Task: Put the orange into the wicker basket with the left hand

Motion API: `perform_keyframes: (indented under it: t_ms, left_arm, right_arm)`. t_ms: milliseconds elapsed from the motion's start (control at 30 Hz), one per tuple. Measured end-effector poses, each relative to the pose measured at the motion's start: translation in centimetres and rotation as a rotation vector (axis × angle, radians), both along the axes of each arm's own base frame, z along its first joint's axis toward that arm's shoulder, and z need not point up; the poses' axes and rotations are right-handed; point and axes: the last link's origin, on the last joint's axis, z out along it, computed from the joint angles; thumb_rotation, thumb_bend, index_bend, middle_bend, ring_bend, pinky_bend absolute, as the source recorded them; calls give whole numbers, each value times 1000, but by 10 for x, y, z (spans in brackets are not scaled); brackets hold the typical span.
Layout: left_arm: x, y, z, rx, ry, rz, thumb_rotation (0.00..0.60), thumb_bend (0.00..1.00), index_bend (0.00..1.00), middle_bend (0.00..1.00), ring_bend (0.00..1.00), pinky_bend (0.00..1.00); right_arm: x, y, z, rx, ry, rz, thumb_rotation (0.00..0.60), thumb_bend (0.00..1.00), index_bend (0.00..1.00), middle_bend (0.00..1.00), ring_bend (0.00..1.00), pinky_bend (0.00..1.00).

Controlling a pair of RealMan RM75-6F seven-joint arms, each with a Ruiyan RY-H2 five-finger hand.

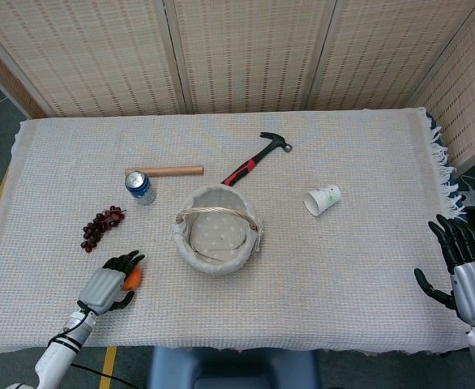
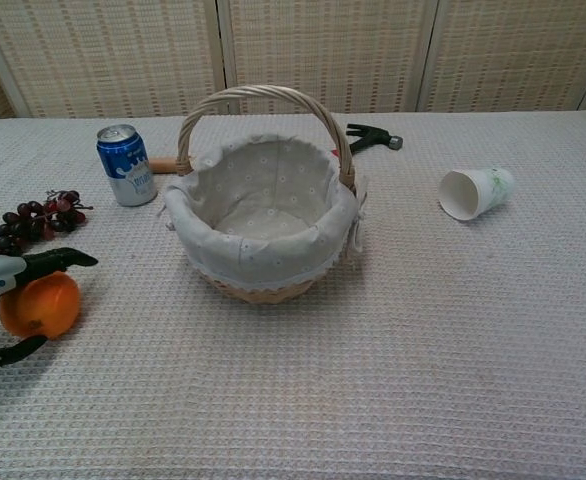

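Note:
The orange (image 2: 39, 304) rests on the cloth at the table's front left, also seen as the orange (image 1: 133, 278) in the head view. My left hand (image 1: 109, 284) wraps it: dark fingers (image 2: 53, 260) lie over its top and the thumb curls under its near side. The wicker basket (image 1: 187, 243), lined with pale dotted fabric and with its handle upright, stands in the middle, to the right of the orange; in the chest view the basket (image 2: 263, 268) has nothing inside. My right hand (image 1: 464, 279) hangs at the table's right edge, fingers spread, holding nothing.
Dark grapes (image 1: 101, 226) lie just behind the left hand. A blue can (image 1: 139, 186) and a wooden rod (image 1: 164, 171) sit behind them. A red-handled hammer (image 1: 255, 160) lies behind the basket. A tipped paper cup (image 1: 323, 199) lies to the basket's right.

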Motion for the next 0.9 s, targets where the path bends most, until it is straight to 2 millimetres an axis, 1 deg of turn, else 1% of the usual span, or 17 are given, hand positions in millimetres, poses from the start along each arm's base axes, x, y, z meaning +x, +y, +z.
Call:
perform_keyframes:
  t_ms: [33, 100, 233, 400, 500, 633, 733, 833, 900]
  left_arm:
    - [-1, 1, -1, 12, 1, 1, 600, 448, 144, 191, 369, 441]
    - [-3, 2, -4, 30, 3, 5, 600, 463, 210, 256, 435, 512]
    - [-6, 3, -6, 62, 7, 15, 600, 485, 310, 349, 533, 621]
    - [-3, 7, 2, 134, -1, -2, 600, 494, 399, 427, 608, 675]
    - [3, 13, 16, 223, -1, -28, 600, 494, 442, 456, 635, 694]
    - [18, 21, 44, 354, -26, -74, 600, 493, 456, 469, 644, 700]
    - [34, 23, 58, 381, -68, -109, 600, 493, 457, 470, 644, 700]
    - [54, 27, 69, 402, -109, -155, 600, 493, 457, 470, 644, 700]
    - [66, 29, 72, 402, -136, -173, 600, 493, 457, 470, 644, 700]
  right_arm:
    - [0, 0, 0, 0, 0, 0, 600, 223, 8, 0, 0, 37]
    - [0, 0, 0, 0, 1, -1, 600, 223, 8, 0, 0, 37]
    - [0, 0, -1, 4, 4, -3, 600, 223, 8, 0, 0, 37]
    - [0, -1, -2, 9, 7, -7, 600, 223, 10, 0, 0, 37]
    - [0, -1, -3, 13, 8, -7, 600, 223, 10, 0, 0, 37]
    - [0, 0, -3, 17, 9, -7, 600, 223, 11, 0, 0, 37]
    - [0, 0, -4, 19, 10, -6, 600, 223, 11, 0, 0, 37]
    - [0, 1, -4, 23, 10, -8, 600, 223, 11, 0, 0, 37]
    - [0, 1, -4, 24, 9, -7, 600, 223, 11, 0, 0, 37]
